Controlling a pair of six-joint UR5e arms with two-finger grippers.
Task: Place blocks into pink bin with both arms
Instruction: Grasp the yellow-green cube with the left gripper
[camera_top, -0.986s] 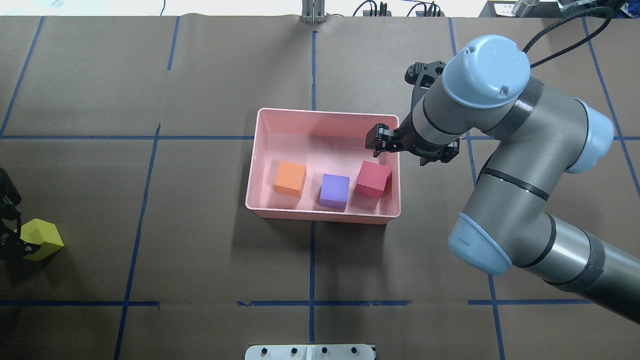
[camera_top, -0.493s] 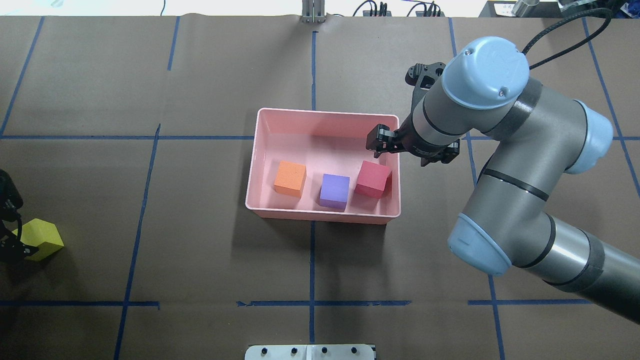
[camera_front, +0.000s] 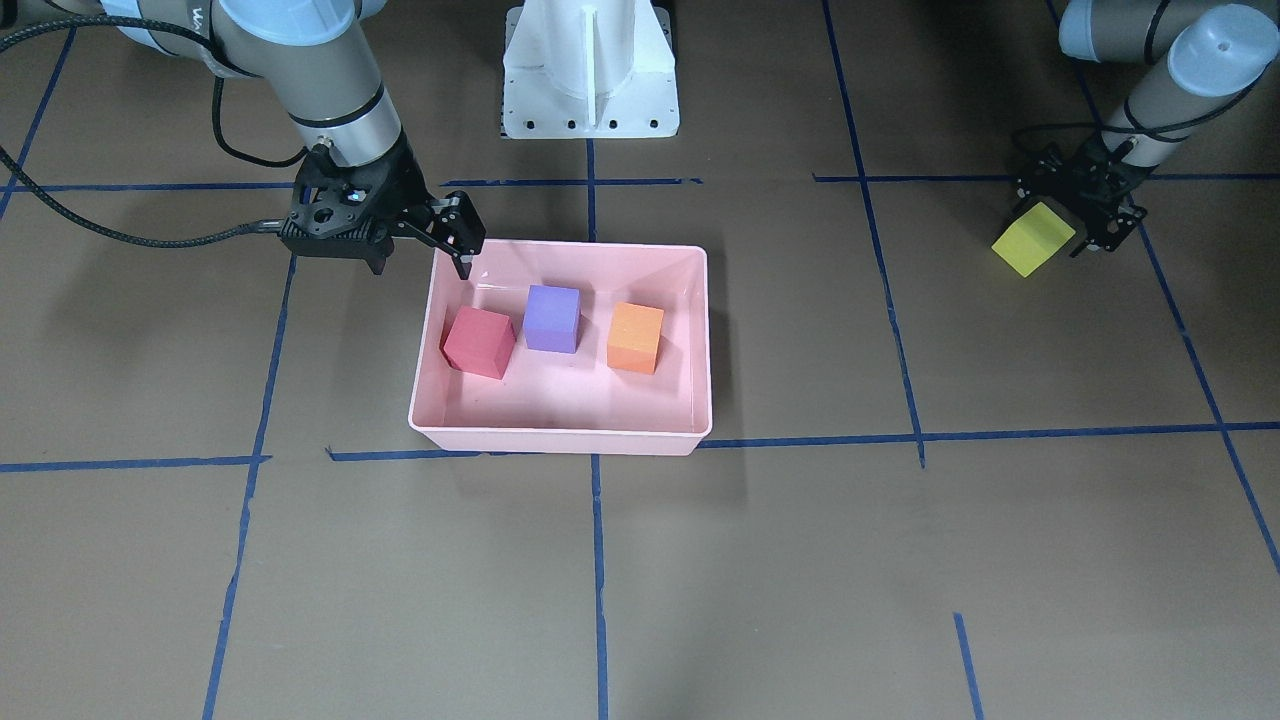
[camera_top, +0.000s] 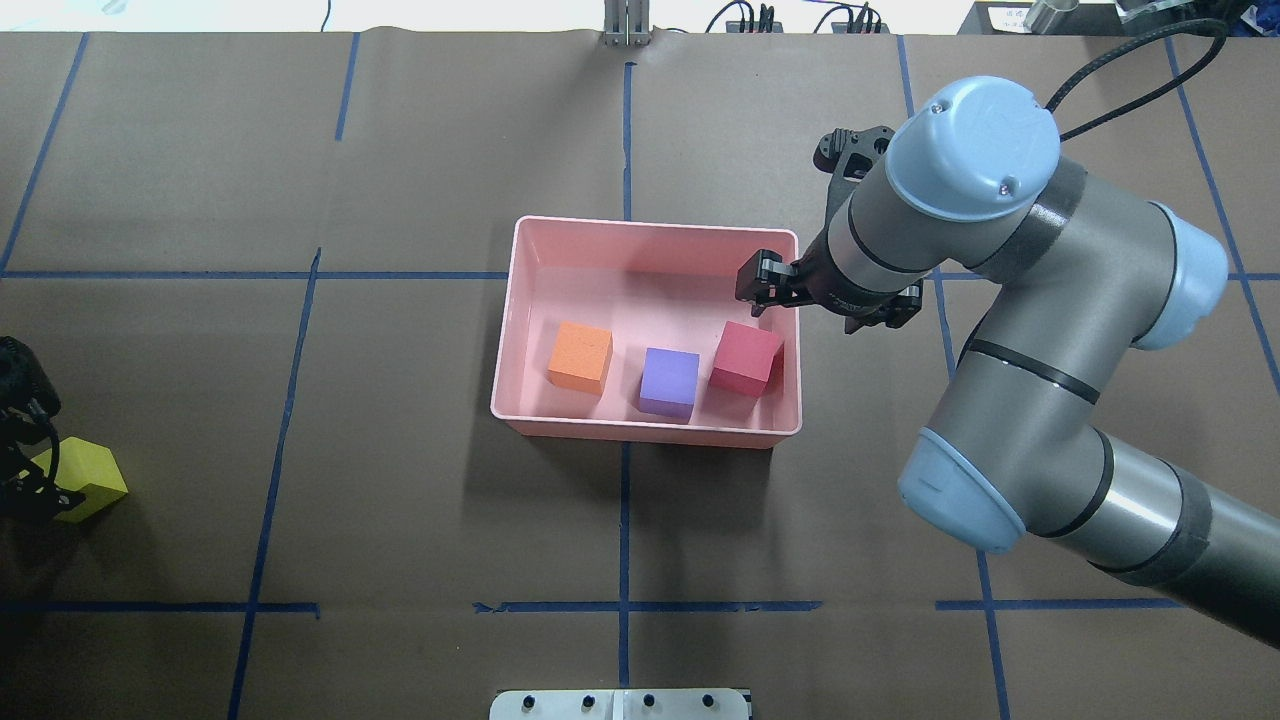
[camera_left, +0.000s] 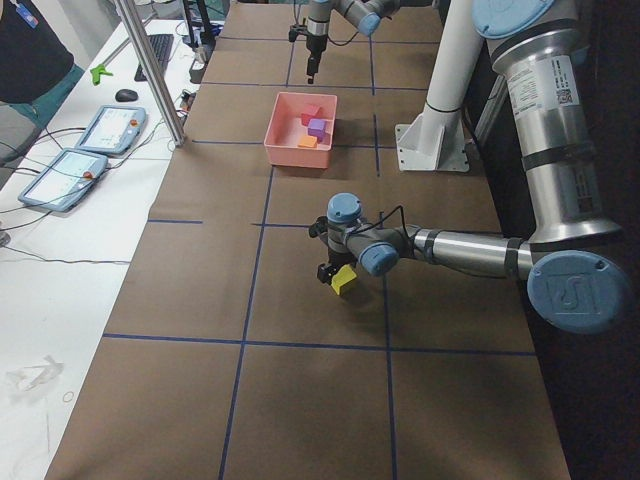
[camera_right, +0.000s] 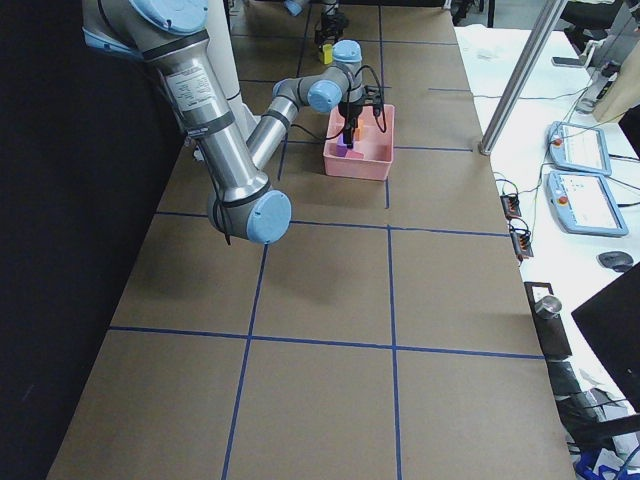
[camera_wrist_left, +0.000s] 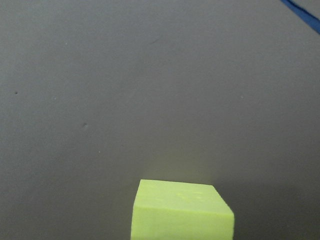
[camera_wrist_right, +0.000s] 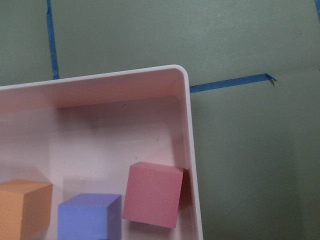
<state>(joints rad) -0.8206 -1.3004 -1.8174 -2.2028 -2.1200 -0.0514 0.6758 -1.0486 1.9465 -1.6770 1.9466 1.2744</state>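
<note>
The pink bin (camera_top: 650, 222) stands mid-table and holds the orange block (camera_top: 580, 356), the purple block (camera_top: 669, 380) and the red block (camera_top: 745, 358), which leans by the bin's right wall. My right gripper (camera_top: 757, 285) hangs open and empty above the bin's far right corner, just beyond the red block (camera_wrist_right: 152, 192). My left gripper (camera_front: 1055, 222) is at the table's far left, open over the yellow-green block (camera_front: 1032, 240), which is tilted; it also shows in the overhead view (camera_top: 88, 480) and in the left wrist view (camera_wrist_left: 182, 212).
The white pedestal base (camera_front: 590, 70) stands at the robot's side of the table behind the bin. Blue tape lines (camera_top: 625, 520) cross the brown table cover. A pole and tablets (camera_left: 105, 125) stand beyond the far table edge.
The right gripper has stayed still over the bin's corner. The left gripper has moved a little down toward the yellow-green block. The blocks in the bin have not moved.
</note>
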